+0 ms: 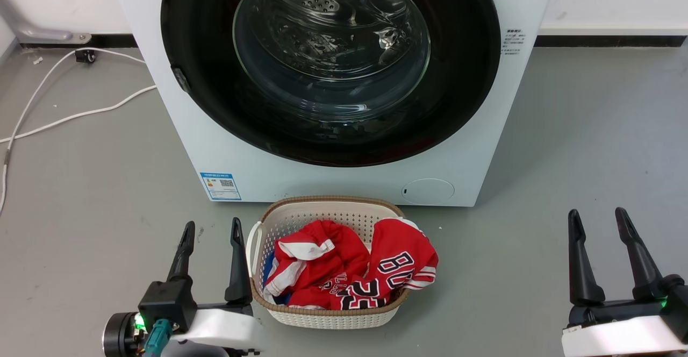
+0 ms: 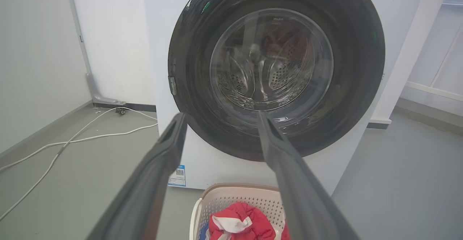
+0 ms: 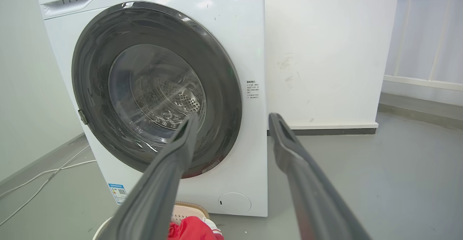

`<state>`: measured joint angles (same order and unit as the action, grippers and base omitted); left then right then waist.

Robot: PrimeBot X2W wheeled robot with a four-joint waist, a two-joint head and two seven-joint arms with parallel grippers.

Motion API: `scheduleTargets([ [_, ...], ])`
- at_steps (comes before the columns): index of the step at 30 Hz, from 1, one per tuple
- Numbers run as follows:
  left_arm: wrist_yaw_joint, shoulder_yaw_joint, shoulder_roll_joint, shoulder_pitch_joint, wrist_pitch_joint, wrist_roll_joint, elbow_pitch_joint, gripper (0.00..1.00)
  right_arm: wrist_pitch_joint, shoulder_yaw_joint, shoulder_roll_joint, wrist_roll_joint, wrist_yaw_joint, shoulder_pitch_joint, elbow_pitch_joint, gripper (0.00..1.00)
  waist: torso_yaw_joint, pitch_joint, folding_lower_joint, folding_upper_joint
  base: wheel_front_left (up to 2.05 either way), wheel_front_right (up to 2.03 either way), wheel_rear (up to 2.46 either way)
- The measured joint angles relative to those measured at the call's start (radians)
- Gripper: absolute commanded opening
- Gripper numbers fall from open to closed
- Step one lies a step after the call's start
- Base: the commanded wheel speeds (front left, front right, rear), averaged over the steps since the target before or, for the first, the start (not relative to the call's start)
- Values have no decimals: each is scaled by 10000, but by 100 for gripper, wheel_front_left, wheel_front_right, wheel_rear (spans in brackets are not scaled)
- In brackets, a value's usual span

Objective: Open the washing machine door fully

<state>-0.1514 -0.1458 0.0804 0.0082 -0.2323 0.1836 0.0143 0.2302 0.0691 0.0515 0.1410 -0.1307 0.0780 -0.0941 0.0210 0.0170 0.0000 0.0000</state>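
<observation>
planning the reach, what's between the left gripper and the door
In the head view, bare floor, then the machine's lower front with its label, lie between the left gripper and the door.

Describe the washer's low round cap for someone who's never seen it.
Start at the white boxy front-loading washing machine. Below its large glossy black round door, at the front's lower right, sits a round white cap. Unlike the blue rectangular label sticker at lower left, it is circular, with a tiny dark slot.
</observation>
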Motion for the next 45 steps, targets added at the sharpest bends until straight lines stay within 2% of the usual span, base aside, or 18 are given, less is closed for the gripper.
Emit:
scheduleTargets([
  [18, 385, 299, -251, 83, -291, -1016, 234, 100, 330, 117, 0, -631, 0, 93, -90, 100, 48, -41, 0, 0, 0, 0, 0],
  [41, 399, 353, -288, 141, -307, -840, 571, 100, 330, 123, 0, -345, -2, 145, 38, 100, 71, -113, 0, 0, 0, 0, 0],
  [42, 374, 357, -288, 141, -307, -840, 579, 100, 330, 104, 0, -343, 0, 145, 36, 85, 71, -117, 0, 0, 0, 0, 0],
  [43, 372, 349, -288, 141, -307, -840, 585, 100, 330, 88, 0, -297, -2, 145, 38, 18, 70, -120, 0, 0, 0, 0, 0],
  [44, 374, 355, -288, 141, -307, -838, 591, 100, 330, 59, 0, -238, 0, 145, 44, 0, 68, -124, 0, 0, 0, 0, 0],
  [45, 374, 349, -288, 141, -307, -834, 598, 100, 330, 23, 0, -125, 0, 145, 73, 0, 66, -128, 0, 0, 0, 0, 0],
])
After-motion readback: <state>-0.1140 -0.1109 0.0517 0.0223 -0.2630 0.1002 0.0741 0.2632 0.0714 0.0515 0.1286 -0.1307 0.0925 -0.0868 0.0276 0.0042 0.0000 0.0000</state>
